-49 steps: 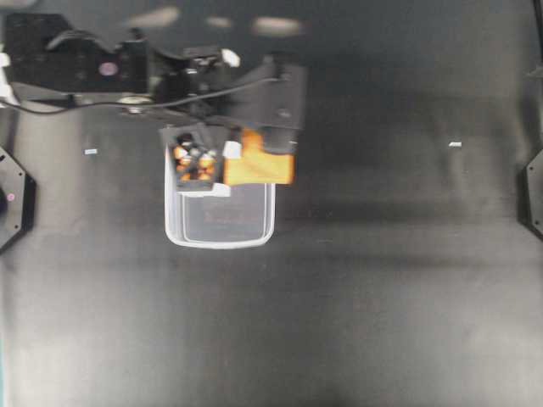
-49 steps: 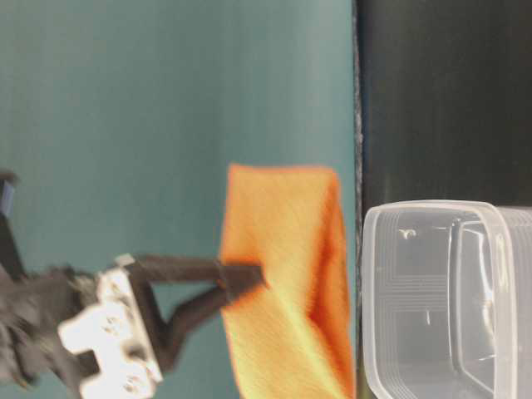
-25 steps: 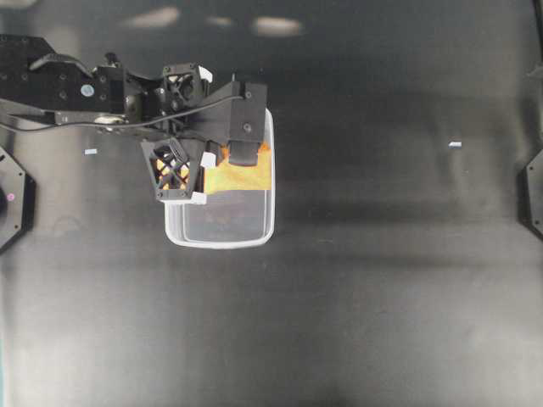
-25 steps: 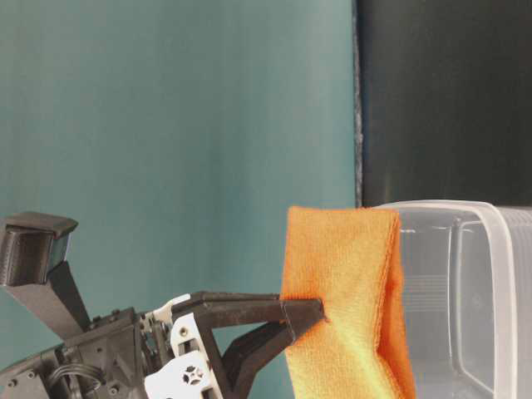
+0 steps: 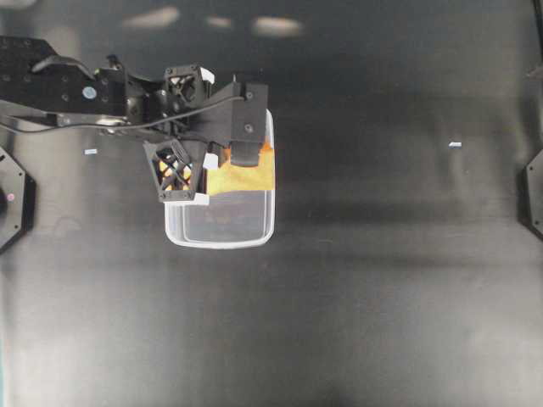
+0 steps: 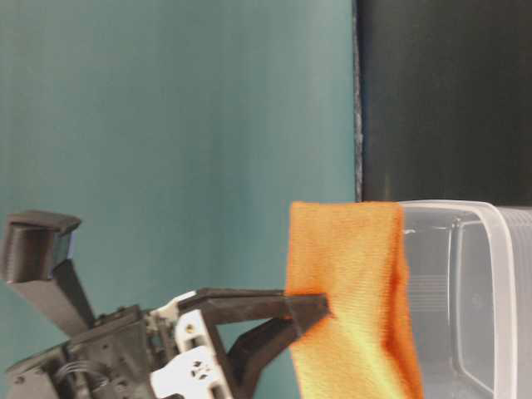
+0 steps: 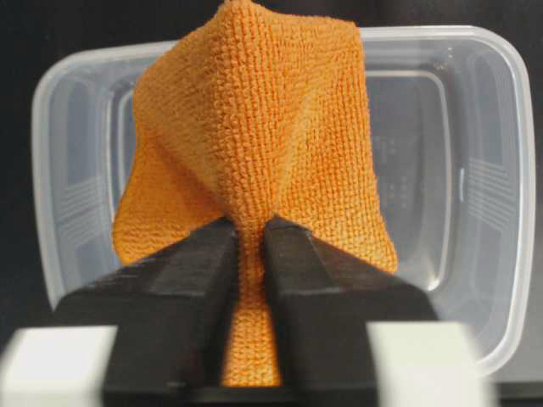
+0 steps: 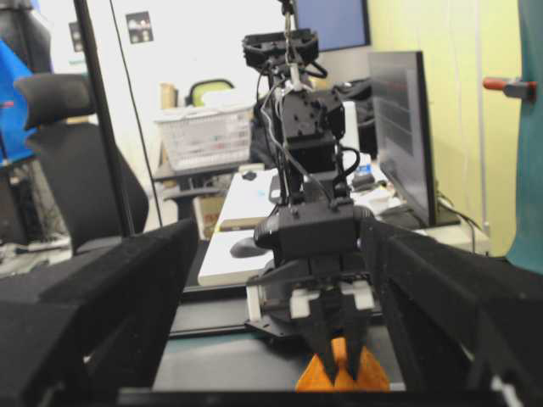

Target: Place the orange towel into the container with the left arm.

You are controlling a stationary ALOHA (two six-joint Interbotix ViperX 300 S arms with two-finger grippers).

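My left gripper [image 7: 248,254] is clamped on a pinch of the orange towel [image 7: 254,144], which hangs over the container [image 7: 492,170]. Since half a second ago it has barely shifted, so I judge release is close. Rims ring the towel from 3 to 9 o'clock; beyond, the table [image 5: 382,297] lies open. My right gripper [image 8: 280,365] stands apart.

**Four views around one counter**

The overhead view looks straight down on the black counter [image 5: 382,297] from afar. The table-level view is turned sideways and sits close to the container [image 6: 474,299]. The left wrist view peers along its tool [image 7: 249,233] into that container, very near. The right wrist view faces across the counter toward the opposite arm. All four share the orange towel [image 5: 246,176].
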